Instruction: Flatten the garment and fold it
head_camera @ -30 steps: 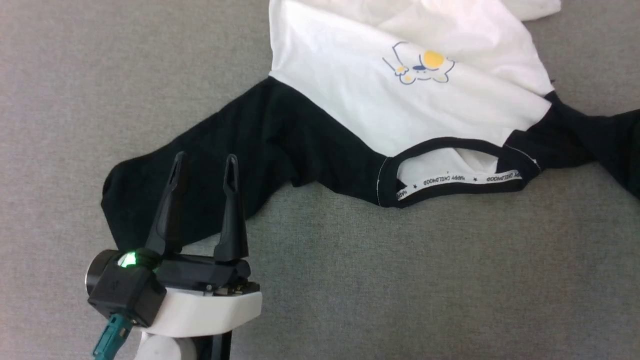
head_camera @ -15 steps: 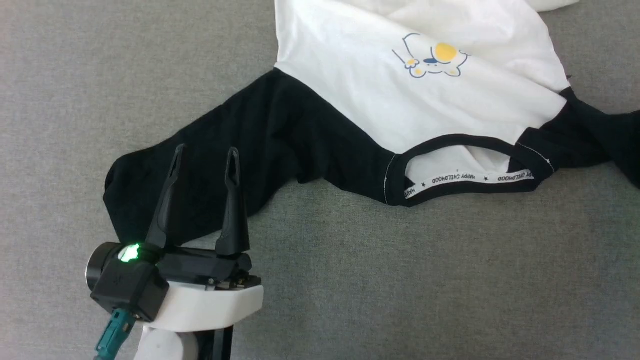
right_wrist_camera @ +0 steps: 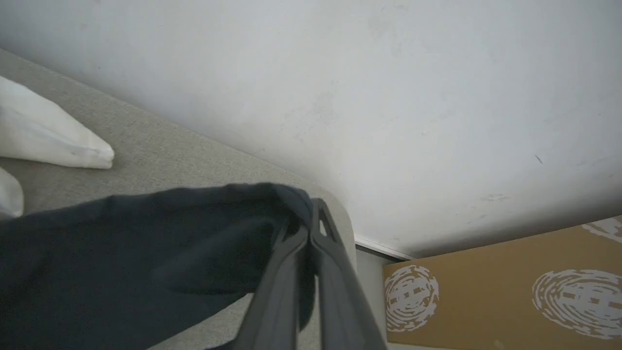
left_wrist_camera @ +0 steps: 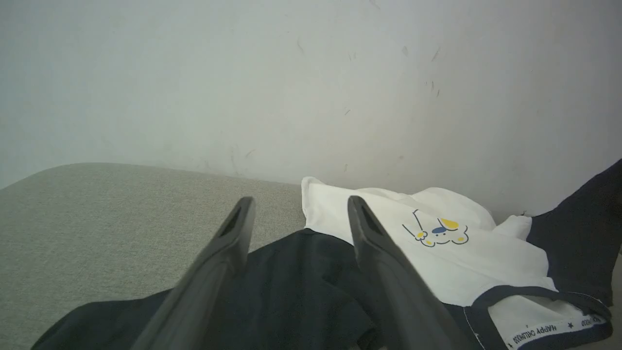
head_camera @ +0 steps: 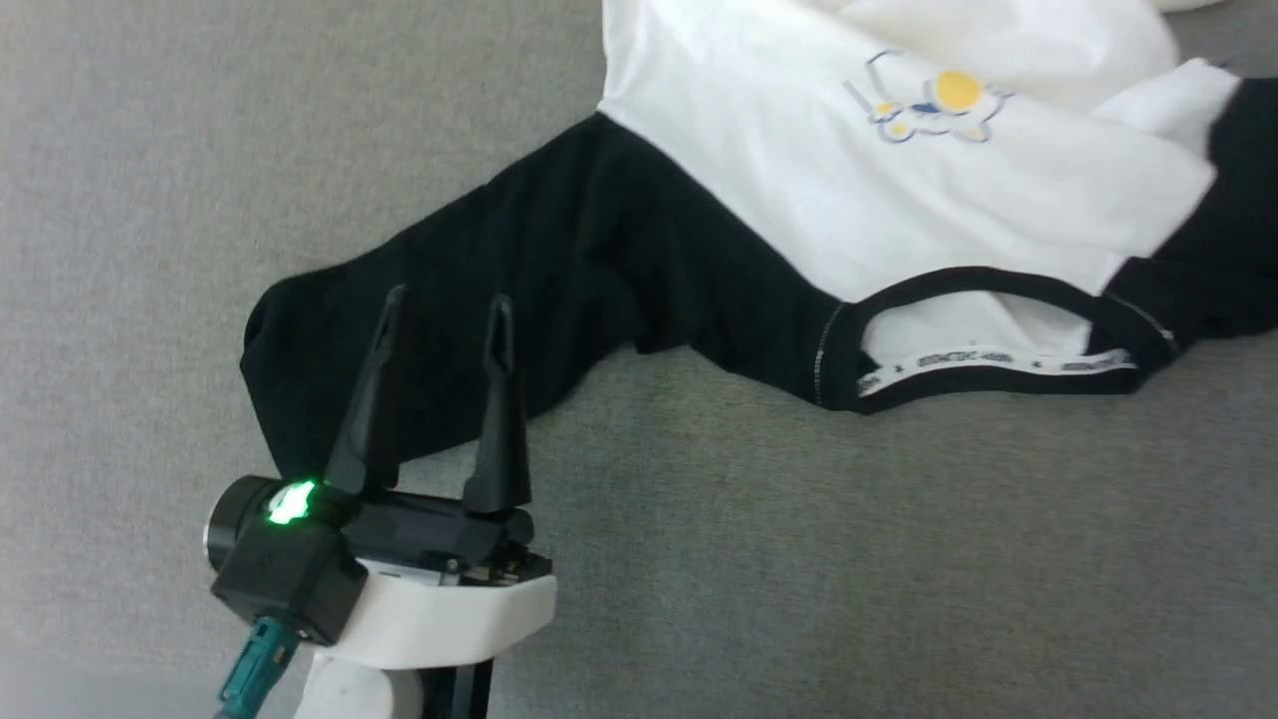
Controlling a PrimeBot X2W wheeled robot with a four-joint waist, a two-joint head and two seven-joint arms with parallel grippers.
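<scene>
The whole head view has slid since half a second ago, so that is the camera turning. The real change is on our right: the right-hand sleeve (head_camera: 1233, 210) has come up from lying flat and now climbs toward the upper right edge, with a white fold bunched beside it.

The left gripper (head_camera: 447, 297) reaches up from the lower left, fingers spread apart with nothing between them, tips over the end of the left-hand sleeve (head_camera: 559, 260). A green light (head_camera: 290, 499) glows on its wrist. From its own wrist camera the left gripper (left_wrist_camera: 300, 201) points toward the pale wall (left_wrist_camera: 291, 73); the tips do not touch the cloth.

The right gripper (right_wrist_camera: 311, 218) is pinched closed on the dark right-hand sleeve (right_wrist_camera: 121, 253), which wraps over the tips and hides the pads. A cardboard box (right_wrist_camera: 500, 291) sits beyond.

The garment (head_camera: 799, 180) lies on the grey surface (head_camera: 799, 559), collar (head_camera: 998, 285) toward us, chest print (head_camera: 934, 100) facing up. Its body is cut off at the top edge, and the right-hand sleeve at the right edge. The neck tape (head_camera: 988, 361) lettering is too blurred to read there.
</scene>
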